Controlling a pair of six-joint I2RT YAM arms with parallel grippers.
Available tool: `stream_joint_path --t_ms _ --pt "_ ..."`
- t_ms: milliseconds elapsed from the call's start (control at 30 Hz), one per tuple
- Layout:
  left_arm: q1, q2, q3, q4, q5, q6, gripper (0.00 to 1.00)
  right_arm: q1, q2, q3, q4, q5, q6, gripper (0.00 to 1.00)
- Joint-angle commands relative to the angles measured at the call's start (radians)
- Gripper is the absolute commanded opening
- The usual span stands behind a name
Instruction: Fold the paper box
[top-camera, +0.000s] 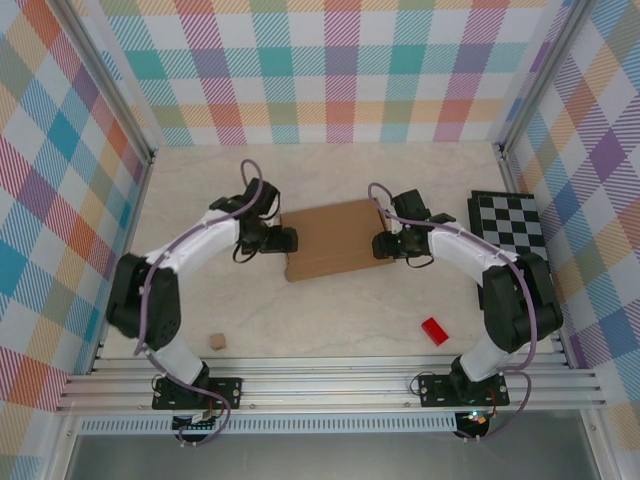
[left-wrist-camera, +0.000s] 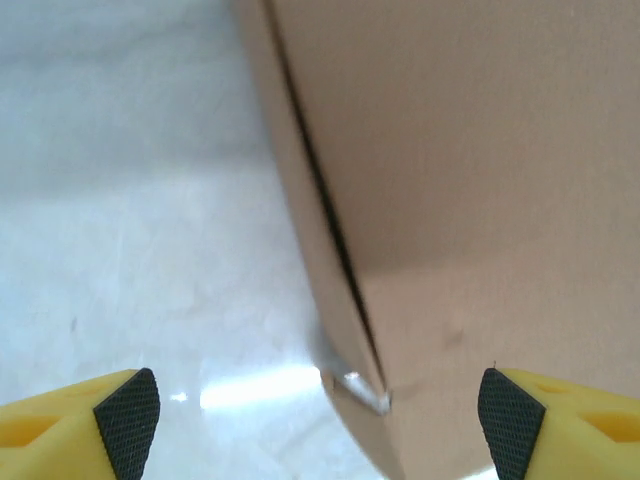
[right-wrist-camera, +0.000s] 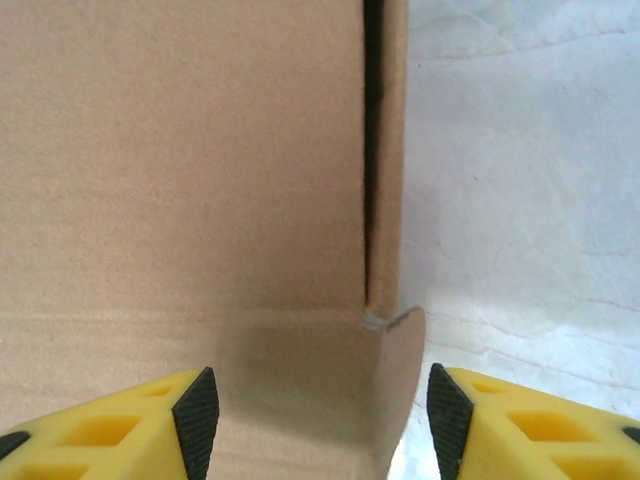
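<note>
The paper box (top-camera: 335, 240), a flat brown cardboard piece with folded flaps, lies mid-table between both arms. My left gripper (top-camera: 285, 240) sits at its left edge. In the left wrist view the left gripper (left-wrist-camera: 318, 428) is open, its black pads (left-wrist-camera: 125, 420) wide apart, and the box's corner and side flap (left-wrist-camera: 450, 200) lie between them. My right gripper (top-camera: 383, 245) sits at the box's right edge. In the right wrist view the right gripper (right-wrist-camera: 323, 420) is open, straddling a rounded flap of the box (right-wrist-camera: 200, 200), with a gap at each pad.
A small red block (top-camera: 434, 330) lies near the right arm's base. A tiny tan cube (top-camera: 216, 341) sits near the left arm's base. A black-and-white checkered board (top-camera: 507, 221) lies at the right wall. Plaid walls enclose the pale table (top-camera: 330, 170).
</note>
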Motion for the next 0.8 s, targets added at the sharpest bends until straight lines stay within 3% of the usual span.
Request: stream_joint_path --t_ms 0,267,767 --pt "-0.067 -0.112 -0.121 0.0 -0.002 -0.164 0.85 -0.013 -0.042 0.029 -0.115 -0.004 0.022 0.62" --pt "-0.19 -0.101 -0.21 0.211 0.004 -0.195 0.85 -0.05 -0.042 -0.021 -0.024 -0.173 0.015 0.62" --pt "-0.229 -0.033 -0.224 0.341 0.004 -0.177 0.73 -0.065 0.033 -0.055 0.074 -0.229 -0.041 0.6"
